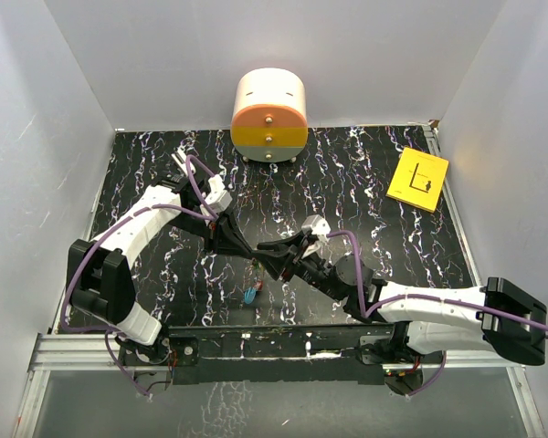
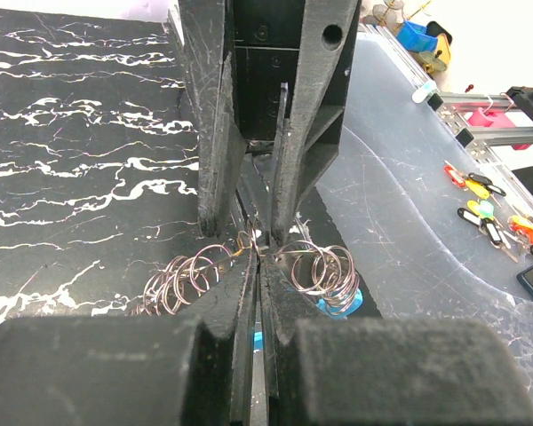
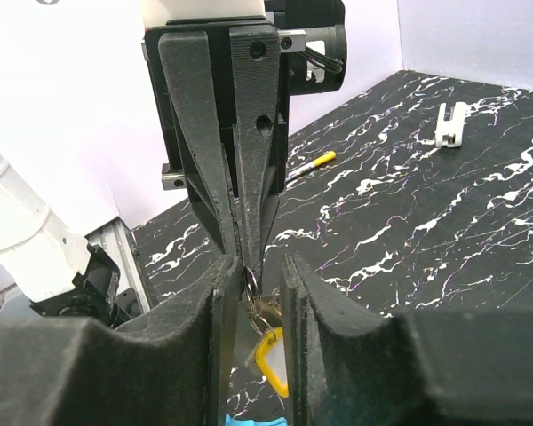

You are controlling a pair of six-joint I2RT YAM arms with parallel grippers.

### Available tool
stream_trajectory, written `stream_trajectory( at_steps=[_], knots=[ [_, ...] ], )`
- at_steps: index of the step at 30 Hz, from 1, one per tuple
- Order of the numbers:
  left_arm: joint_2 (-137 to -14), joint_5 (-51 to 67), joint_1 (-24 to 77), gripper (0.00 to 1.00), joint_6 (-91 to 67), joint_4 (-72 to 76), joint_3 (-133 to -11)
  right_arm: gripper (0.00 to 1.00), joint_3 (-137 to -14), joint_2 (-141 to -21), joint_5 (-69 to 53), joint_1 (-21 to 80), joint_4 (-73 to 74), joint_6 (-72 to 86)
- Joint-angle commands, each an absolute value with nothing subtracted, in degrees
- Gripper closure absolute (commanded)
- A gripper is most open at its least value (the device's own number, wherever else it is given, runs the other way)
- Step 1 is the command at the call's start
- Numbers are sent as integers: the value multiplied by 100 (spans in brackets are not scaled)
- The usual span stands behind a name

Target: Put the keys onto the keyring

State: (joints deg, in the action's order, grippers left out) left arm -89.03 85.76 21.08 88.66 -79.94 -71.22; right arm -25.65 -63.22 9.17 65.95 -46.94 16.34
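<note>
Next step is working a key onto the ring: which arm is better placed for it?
Right, probably. The left gripper is shut on the keyring, so it is busy steadying it. The right gripper straddles the yellow-headed key hanging from that ring.

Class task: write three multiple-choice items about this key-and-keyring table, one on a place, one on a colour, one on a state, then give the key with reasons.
1. Where on the mat does the yellow booklet lie?
A near left corner; B far right part; C dead centre.

2. In the right wrist view, what colour is the key head hanging between the fingers of the right gripper?
A yellow; B purple; C black.

3. How do the fingers of the left gripper stand?
A spread wide; B pinched shut; C out of every view.

Key: 1 B, the booklet sits by the mat's far right edge. 2 A, the head shows bright yellow. 3 B, the tips meet at the keyring.
</note>
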Motion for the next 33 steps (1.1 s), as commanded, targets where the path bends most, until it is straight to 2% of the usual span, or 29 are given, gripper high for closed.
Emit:
stream_trajectory(
  at_steps=[1, 4, 9, 15, 21, 27, 30, 33],
  knots=[
    [-8604, 9550, 2084, 100, 8952, -8108, -7144, 73, -2662, -6395, 913, 6627, -5291, 1556],
    [-8590, 9553, 2087, 100, 8947, -8099, -7152, 79, -2663, -6421, 907, 6627, -5291, 1572],
    [-8578, 9570, 2083, 100, 8935, -8104, -7185, 75, -2648, -6436, 912, 6627, -5286, 1624],
    [-8584, 9590, 2083, 100, 8921, -8104, -7166, 78, -2619, -6449, 915, 6631, -5447, 1605],
    [-8587, 9610, 2082, 100, 8920, -8104, -7154, 92, -2619, -6464, 889, 6636, -5511, 1590],
    [-8578, 9638, 2084, 100, 8896, -8104, -7178, 92, -2610, -6467, 882, 6635, -5511, 1615],
    [-8578, 9682, 2079, 100, 8871, -8105, -7205, 85, -2613, -6517, 867, 6633, -5554, 1657],
    [-8547, 9697, 2078, 100, 8855, -8105, -7203, 84, -2619, -6595, 845, 6634, -5662, 1675]
  ],
)
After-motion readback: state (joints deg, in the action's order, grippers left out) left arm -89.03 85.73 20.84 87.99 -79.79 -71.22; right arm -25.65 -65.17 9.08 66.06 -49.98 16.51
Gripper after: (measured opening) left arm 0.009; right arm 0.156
